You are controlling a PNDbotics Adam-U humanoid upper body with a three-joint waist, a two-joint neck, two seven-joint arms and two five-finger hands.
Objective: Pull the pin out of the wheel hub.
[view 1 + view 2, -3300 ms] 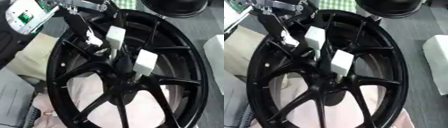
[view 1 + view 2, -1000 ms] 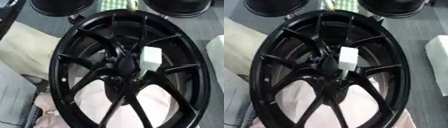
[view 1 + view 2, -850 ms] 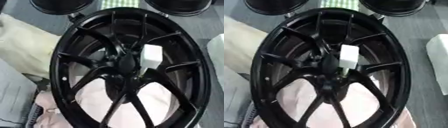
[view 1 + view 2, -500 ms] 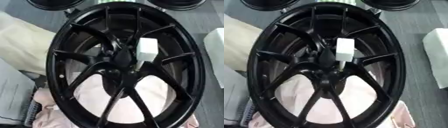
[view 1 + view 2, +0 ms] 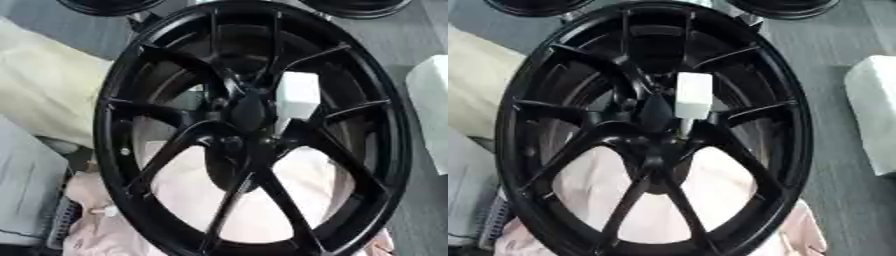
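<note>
No robot hand is seen in either view. One white pin (image 5: 693, 96) is left standing just right of the wheel hub (image 5: 656, 114); reaching and grasping it appears to be required next.

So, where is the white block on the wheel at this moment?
The white block sits just right of the hub centre of the black wheel, in the upper middle of both views, between two spokes. No robot hand shows.
</note>
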